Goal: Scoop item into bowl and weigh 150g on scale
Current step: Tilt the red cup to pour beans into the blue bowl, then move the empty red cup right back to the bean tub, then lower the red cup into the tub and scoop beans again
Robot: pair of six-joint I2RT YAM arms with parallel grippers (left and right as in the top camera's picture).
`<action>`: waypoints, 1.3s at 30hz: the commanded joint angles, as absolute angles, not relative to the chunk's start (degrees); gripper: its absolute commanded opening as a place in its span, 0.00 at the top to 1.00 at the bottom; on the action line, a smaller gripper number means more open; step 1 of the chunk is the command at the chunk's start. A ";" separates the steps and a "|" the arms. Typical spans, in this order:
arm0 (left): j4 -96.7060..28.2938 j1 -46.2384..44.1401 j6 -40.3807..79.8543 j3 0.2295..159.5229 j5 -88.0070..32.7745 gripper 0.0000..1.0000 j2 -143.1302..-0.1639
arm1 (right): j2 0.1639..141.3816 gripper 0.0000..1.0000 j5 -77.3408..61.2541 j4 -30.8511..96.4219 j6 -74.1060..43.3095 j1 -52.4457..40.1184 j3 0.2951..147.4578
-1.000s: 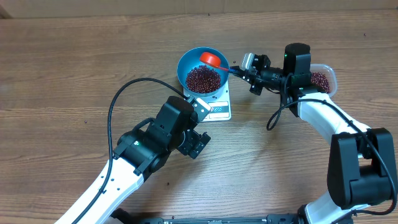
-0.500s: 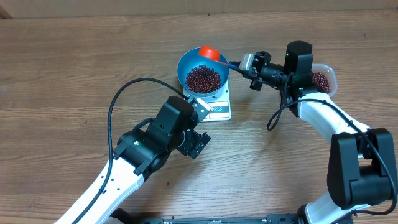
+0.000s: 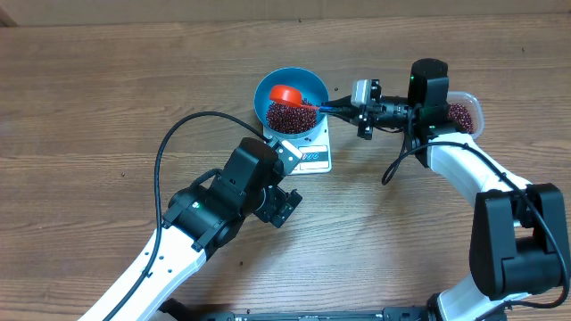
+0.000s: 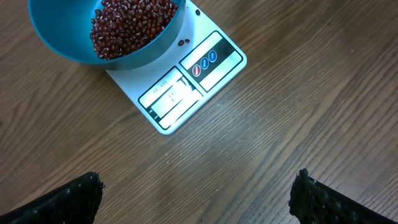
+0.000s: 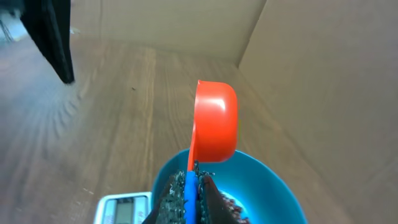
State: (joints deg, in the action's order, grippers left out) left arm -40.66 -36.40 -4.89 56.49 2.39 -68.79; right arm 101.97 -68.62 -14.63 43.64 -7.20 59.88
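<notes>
Bare desk [image 3: 80, 98] lies open left of the bowl [image 3: 260, 96] and right of the scale [image 3: 314, 159]. From the right, the right end effector [image 3: 337, 107] and its red scoop [image 3: 285, 94] block the bowl's mouth; the left arm [image 3: 214, 209] and black cable [image 3: 165, 147] fill the near left.

Left arm [image 3: 169, 245], right arm [image 3: 459, 165]: both are showing white link shells, black joint housings. Black cable [image 3: 165, 147] is looping off left arm. Green light [image 3: 411, 78] is glowing on right wrist housing. Left gripper [image 4: 199, 182]: jaws are showing black, stippled faces.
</notes>
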 commanded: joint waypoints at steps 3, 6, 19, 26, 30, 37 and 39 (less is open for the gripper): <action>-40.45 -36.32 -5.58 56.38 2.79 0.01 -69.21 | 102.32 0.96 -69.63 -16.21 26.30 -4.14 60.10; -40.45 -36.29 -5.58 56.38 2.79 0.01 -69.21 | 102.15 0.96 -67.99 -18.76 11.03 -1.21 60.12; -40.45 -36.29 -5.58 56.38 2.79 0.01 -69.21 | 92.49 0.97 -67.85 -18.65 -10.35 10.44 60.14; -40.45 -36.32 -5.58 56.38 2.79 0.01 -69.21 | 85.12 0.97 -62.65 -9.43 -11.97 13.63 60.14; -40.45 -36.29 -5.58 56.38 2.79 0.01 -69.21 | 82.65 0.97 -57.49 -1.39 -11.07 15.68 60.14; -40.45 -36.29 -5.58 56.38 2.79 0.01 -69.21 | 77.87 0.97 -48.29 12.75 -8.43 16.36 61.54; -40.45 -36.32 -5.58 56.38 2.79 0.01 -69.21 | 76.42 0.97 -43.83 18.61 -5.98 16.36 63.09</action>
